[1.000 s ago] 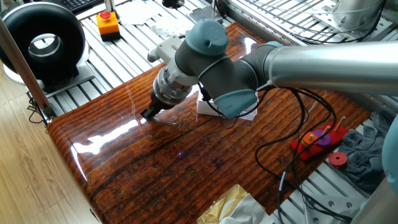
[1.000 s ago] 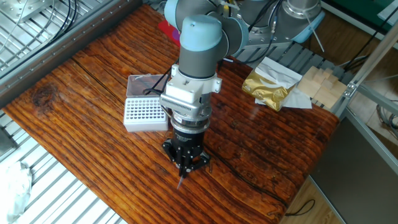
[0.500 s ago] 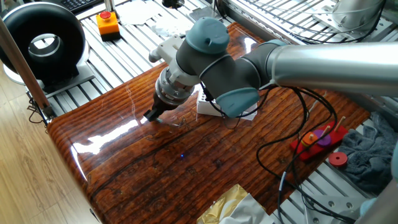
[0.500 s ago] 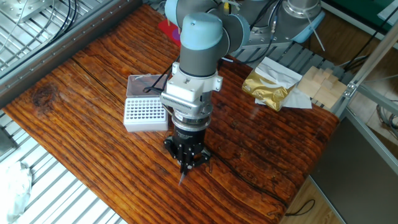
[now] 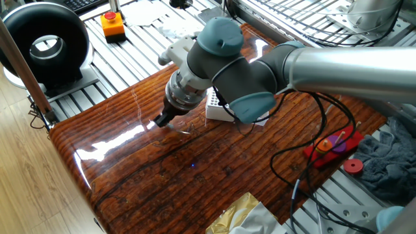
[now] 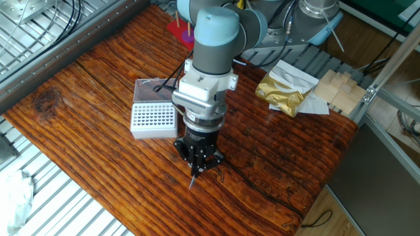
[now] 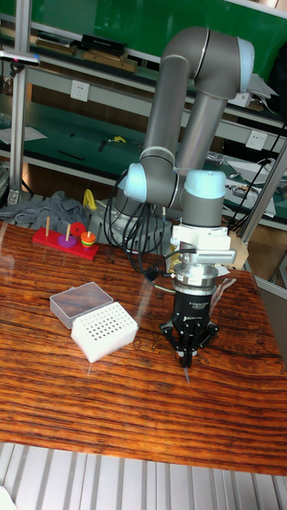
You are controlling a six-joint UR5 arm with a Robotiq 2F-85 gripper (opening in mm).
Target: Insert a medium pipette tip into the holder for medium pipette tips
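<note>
Tall fixed view: glossy wood-grain table (image 7: pixel 64 414); green wall (image 7: pixel 104 24) behind shelving.

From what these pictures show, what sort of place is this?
Probably a robotics lab or workshop: a grey robot arm with pale blue joints over a glossy wooden table, metal shelving with benches behind, and a red emergency-stop button on a yellow box.

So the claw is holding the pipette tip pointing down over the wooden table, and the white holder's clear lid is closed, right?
Not quite. The clear lid is open, folded back beside the holder, so the grid of holes is uncovered; the tall fixed view shows it. The rest stands: the claw holds the pipette tip pointing down over the wooden table.
</note>
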